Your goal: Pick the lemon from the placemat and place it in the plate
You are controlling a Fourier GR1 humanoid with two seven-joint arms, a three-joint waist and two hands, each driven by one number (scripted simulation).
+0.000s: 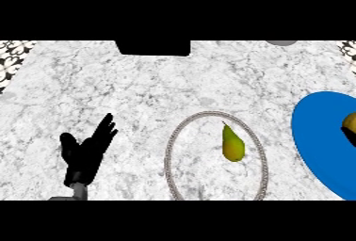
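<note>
A blue placemat [316,150] lies at the right and is cut off by the view's edge. On it, right at that edge, shows part of a yellow fruit, the lemon [350,121]. A small black shape just under the lemon looks like part of my right hand [349,136], with the rest out of view. A round plate [169,155] with a beaded grey rim sits in the lower middle. Inside it lies a yellow-green, pear-shaped fruit [233,143] with its point up. My left hand [84,153] rests open at the lower left, fingers up, apart from the plate.
A black box [153,47] stands at the counter's far edge, with a grey round thing [281,42] to its right. Patterned tiles [14,52] show at both upper corners. Bare marble lies between my left hand and the plate.
</note>
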